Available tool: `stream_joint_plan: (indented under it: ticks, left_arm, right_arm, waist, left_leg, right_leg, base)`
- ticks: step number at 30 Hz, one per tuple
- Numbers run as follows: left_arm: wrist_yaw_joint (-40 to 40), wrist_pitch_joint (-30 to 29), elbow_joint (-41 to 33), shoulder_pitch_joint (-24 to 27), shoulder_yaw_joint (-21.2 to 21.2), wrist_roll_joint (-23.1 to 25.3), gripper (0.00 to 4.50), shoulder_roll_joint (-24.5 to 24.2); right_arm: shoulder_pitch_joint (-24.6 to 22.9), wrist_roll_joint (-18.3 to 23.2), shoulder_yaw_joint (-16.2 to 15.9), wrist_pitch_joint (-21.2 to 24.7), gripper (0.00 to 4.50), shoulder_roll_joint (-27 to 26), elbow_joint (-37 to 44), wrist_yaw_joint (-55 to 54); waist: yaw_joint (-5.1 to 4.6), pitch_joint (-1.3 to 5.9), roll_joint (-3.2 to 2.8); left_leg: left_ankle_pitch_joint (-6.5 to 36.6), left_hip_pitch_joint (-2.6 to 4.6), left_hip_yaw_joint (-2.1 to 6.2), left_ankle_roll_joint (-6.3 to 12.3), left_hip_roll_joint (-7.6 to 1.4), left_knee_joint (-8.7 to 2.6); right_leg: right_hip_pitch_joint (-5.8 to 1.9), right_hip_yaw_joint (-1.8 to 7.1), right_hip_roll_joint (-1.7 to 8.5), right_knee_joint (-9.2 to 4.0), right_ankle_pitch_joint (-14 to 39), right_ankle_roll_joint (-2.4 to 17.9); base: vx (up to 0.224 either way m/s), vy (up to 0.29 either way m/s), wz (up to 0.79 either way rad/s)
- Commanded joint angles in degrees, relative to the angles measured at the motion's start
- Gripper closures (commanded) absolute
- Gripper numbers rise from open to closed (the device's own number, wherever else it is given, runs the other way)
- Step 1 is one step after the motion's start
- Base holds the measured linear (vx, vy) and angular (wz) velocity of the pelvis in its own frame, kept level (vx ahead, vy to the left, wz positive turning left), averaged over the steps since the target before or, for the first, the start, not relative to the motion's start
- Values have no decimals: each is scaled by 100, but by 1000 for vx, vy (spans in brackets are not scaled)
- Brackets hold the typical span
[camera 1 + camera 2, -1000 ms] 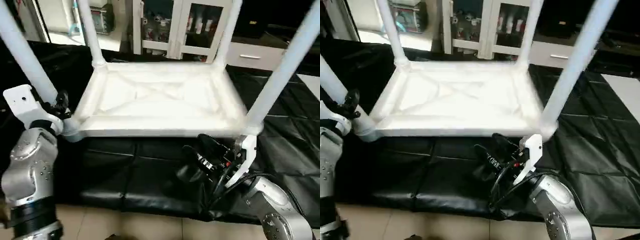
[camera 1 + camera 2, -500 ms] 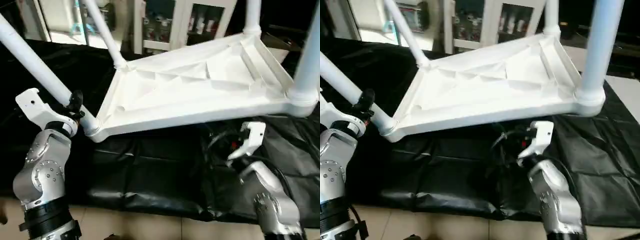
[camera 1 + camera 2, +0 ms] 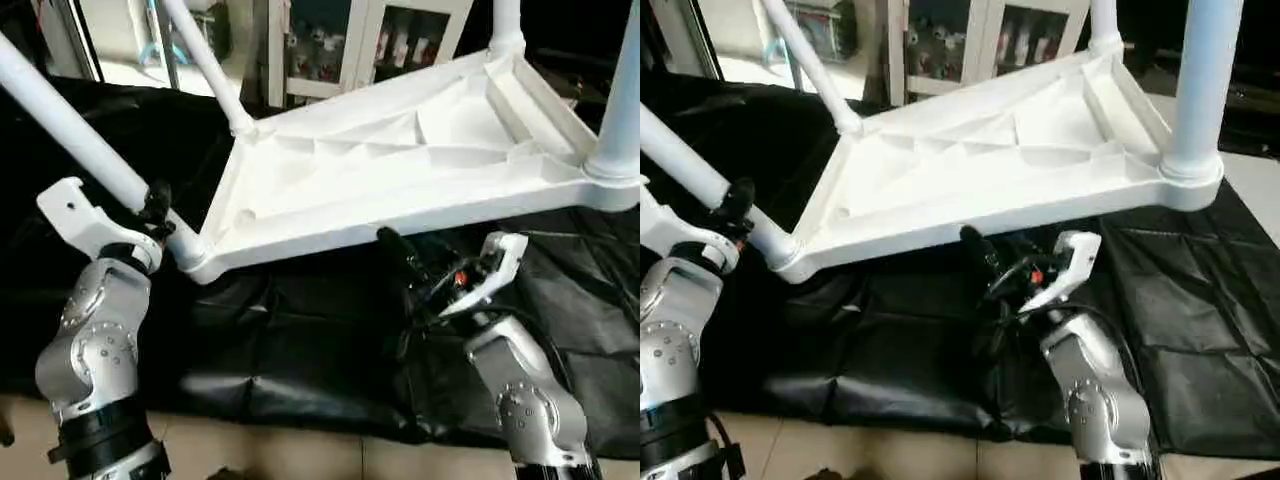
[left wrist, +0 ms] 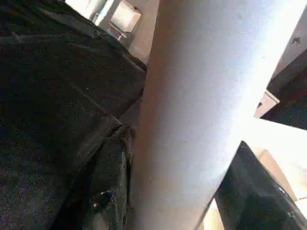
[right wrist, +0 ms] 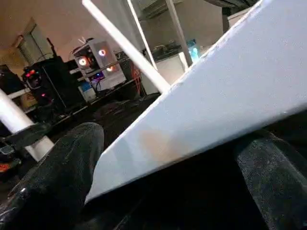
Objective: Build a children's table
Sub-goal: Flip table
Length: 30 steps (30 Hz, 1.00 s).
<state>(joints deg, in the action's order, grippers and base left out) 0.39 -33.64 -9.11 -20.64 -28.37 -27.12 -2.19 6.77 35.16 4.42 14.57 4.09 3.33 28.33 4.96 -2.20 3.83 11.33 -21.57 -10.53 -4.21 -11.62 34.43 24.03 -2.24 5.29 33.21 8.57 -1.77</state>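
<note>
1. Over on the left, the left gripper (image 3: 152,205) has its jaws clamped round the near-left long white tapered tube leg (image 3: 75,140), close to where it enters its round corner socket.
2. Next across, the children's table with its white plastic rectangular top (image 3: 400,160) is upside down on a black padded mat (image 3: 300,340), ribbed underside up, all four legs seated. It sits tilted: the near-left corner is low by the mat and the right side is raised.
3. Below the near edge of the top, the right gripper (image 3: 420,270) has its jaws wide apart and empty, with the white rim just ahead of them.
4. To my eye the step is turning the finished table over. Doing it well means the left grip stays firm near the socket, where the leg is least likely to lever out.
5. Further right, the free jaws should take the rim squarely before any lift, since the smooth plastic edge could slip.
</note>
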Motion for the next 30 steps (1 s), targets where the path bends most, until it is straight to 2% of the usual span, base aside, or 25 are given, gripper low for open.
stream_joint_plan:
  ticks: [1, 3, 4, 5, 7, 9, 15, 17, 19, 21, 25, 26, 28, 29, 30]
  left_arm:
    - [3, -83, 119, -68, 1, -496, 244, 242]
    - [2, -92, 127, -76, 3, -495, 244, 244]
    - [3, -94, 129, -80, 3, -496, 244, 244]
    - [12, -97, 119, -75, 22, -495, 244, 260]
    - [13, -97, 118, -74, 24, -495, 244, 263]
    - [29, -93, 101, -64, 43, -501, 244, 288]
    - [70, -95, 47, -37, 54, -526, 244, 359]
    - [72, -94, 40, -31, 56, -529, 244, 366]
    - [75, -93, 26, -16, 64, -535, 244, 381]
    - [78, -91, 24, -14, 70, -538, 244, 391]
    - [83, -86, 19, 1, 91, -537, 244, 423]
    - [86, -85, 5, 17, 108, -534, 244, 449]
    - [89, -81, -16, 41, 133, -528, 244, 483]
    - [98, -76, -40, 61, 155, -519, 244, 521]
    - [106, -73, -66, 80, 177, -511, 244, 556]
  right_arm:
    - [187, 18, 209, -35, 0, -62, -118, -285]
    - [394, 117, 456, -27, 0, -175, -282, -556]
    - [453, 187, 534, -3, 0, -208, -318, -614]
    - [652, 566, 765, 102, 0, -291, -342, -674]
    - [665, 598, 776, 113, 0, -295, -338, -672]
    - [737, 808, 831, 185, 0, -315, -284, -649]
    - [887, 849, 923, 182, 0, -406, -364, -771]
    - [916, 858, 949, 195, 33, -419, -387, -781]
    - [965, 935, 999, 221, 37, -430, -419, -804]
    - [1005, 1006, 1029, 239, 73, -429, -448, -827]
    - [1125, 1090, 1102, 264, 93, -407, -576, -935]
    - [1203, 1082, 1158, 255, 115, -407, -674, -1009]
    - [1283, 1018, 1190, 242, 122, -392, -788, -1090]
    - [1378, 1041, 1260, 246, 131, -419, -882, -1160]
    - [1484, 1055, 1319, 265, 138, -441, -971, -1230]
  waist:
    - [-38, 312, 7]
    - [-53, 312, 0]
    - [-37, 315, -12]
    - [-39, 323, -22]
    - [-32, 336, -17]
    - [-22, 340, 7]
    - [-13, 337, 15]
    - [-18, 338, 14]
    - [-21, 333, 13]
    - [-22, 338, 12]
    - [-14, 346, 19]
    - [-21, 345, 21]
    - [-19, 342, 19]
    - [-33, 335, 46]
    - [-27, 338, 42]
  left_leg:
    - [1036, 68, 17, -11, -91, -473]
    - [1156, 75, 21, -73, -84, -482]
    - [1174, 108, 12, -93, -90, -473]
    - [1131, 93, 25, -94, -89, -480]
    - [979, 101, 17, -55, -85, -460]
    - [742, 80, 5, 41, -79, -442]
    - [812, 81, 3, 21, -81, -445]
    - [832, 86, 3, 0, -81, -446]
    - [871, 85, 2, -17, -80, -449]
    - [817, 82, 6, -21, -77, -446]
    - [710, 85, -3, 12, -72, -431]
    - [720, 78, -1, 9, -71, -434]
    - [762, 83, -7, -2, -71, -432]
    - [798, 59, 0, -18, -71, -444]
    - [841, 72, -5, -32, -71, -440]
  right_leg:
    - [-220, 122, 136, -281, 1305, 584]
    - [-216, 119, 131, -287, 1394, 561]
    - [-190, 124, 129, -288, 1370, 543]
    - [-216, 118, 124, -269, 1267, 544]
    - [-221, 116, 115, -243, 988, 574]
    - [-244, 117, 121, -211, 713, 634]
    - [-236, 116, 132, -238, 1027, 586]
    - [-229, 115, 129, -240, 1059, 567]
    - [-227, 116, 127, -244, 1092, 559]
    - [-236, 115, 123, -233, 1011, 549]
    - [-234, 113, 122, -220, 897, 576]
    - [-238, 111, 121, -220, 928, 572]
    - [-232, 115, 126, -231, 1007, 553]
    - [-244, 112, 133, -230, 1100, 548]
    - [-235, 112, 132, -240, 1171, 531]
  base:
    - [0, 0, 0]
    - [0, 0, 0]
    - [0, 0, 0]
    - [0, 0, 0]
    - [0, 0, 0]
    - [0, 0, 0]
    - [0, 0, 0]
    - [0, 0, 0]
    - [0, 0, 0]
    - [0, 0, 0]
    - [0, 0, 0]
    - [0, 0, 0]
    - [0, 0, 0]
    - [0, 0, 0]
    - [0, 0, 0]
